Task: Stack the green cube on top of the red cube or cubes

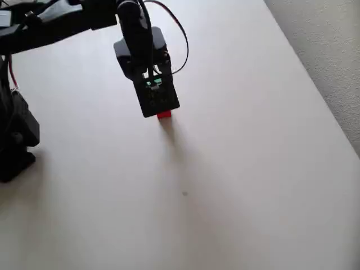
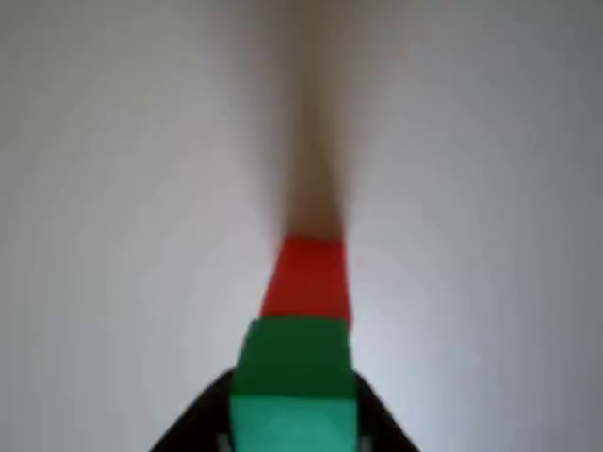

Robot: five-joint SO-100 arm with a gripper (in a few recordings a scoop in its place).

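In the wrist view the green cube (image 2: pixel 294 377) sits at the bottom centre, with a black finger tight against each of its sides. My gripper (image 2: pixel 294 428) is shut on it. The red cube (image 2: pixel 306 278) stands on the table just past and below the green one, which covers its near end; I cannot tell whether they touch. From overhead the black gripper (image 1: pixel 160 104) points down over the red cube (image 1: pixel 163 115), which peeks out as a sliver at its lower edge. A green glint (image 1: pixel 153 84) shows within the gripper body.
The pale table (image 1: pixel 236 169) is bare around the red cube. The arm's black base (image 1: pixel 17 140) stands at the left edge. The table's right edge (image 1: pixel 315 84) runs diagonally, with textured floor beyond it.
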